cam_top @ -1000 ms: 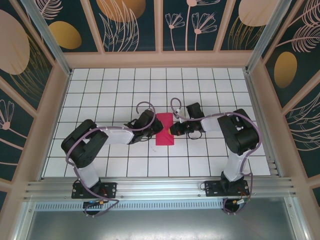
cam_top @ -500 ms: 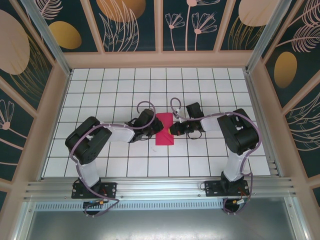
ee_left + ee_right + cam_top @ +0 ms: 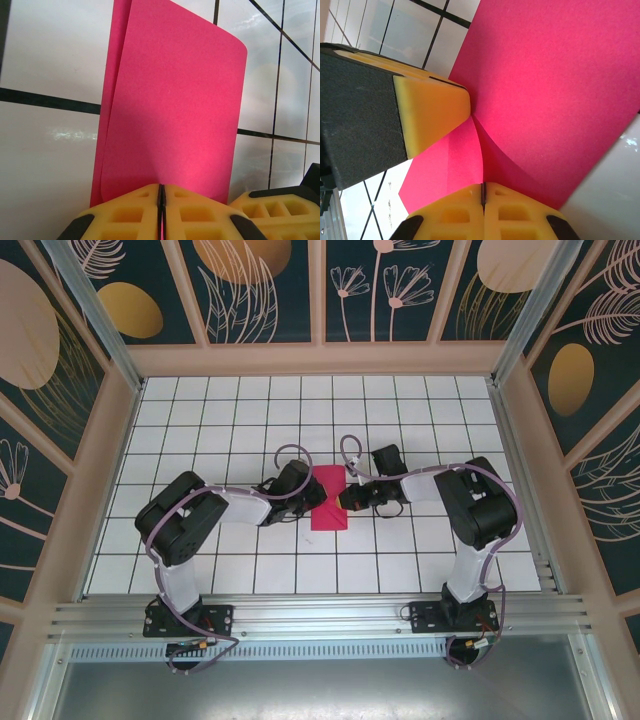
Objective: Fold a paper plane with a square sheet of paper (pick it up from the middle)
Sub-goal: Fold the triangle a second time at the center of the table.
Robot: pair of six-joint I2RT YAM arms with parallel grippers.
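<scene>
The square sheet of paper (image 3: 330,502) is magenta-red and lies doubled over into a narrow upright strip at the middle of the tiled table. In the left wrist view the sheet (image 3: 170,100) shows two layers, the upper one curling slightly off the lower. My left gripper (image 3: 312,500) is nearly shut on its left side, the yellow fingers on top of the paper (image 3: 161,189). On the right side my right gripper (image 3: 347,498) is shut where a raised crease of the sheet (image 3: 555,85) runs into its jaws (image 3: 482,186). The two grippers nearly touch.
The white grid table (image 3: 230,410) is walled by a wooden frame with floral panels (image 3: 320,290). An aluminium rail (image 3: 320,615) runs along the near edge. Both arms lie low over the table, elbows out to either side.
The left arm's elbow has swung a little to the right. The sheet and both grippers stay where they were.
</scene>
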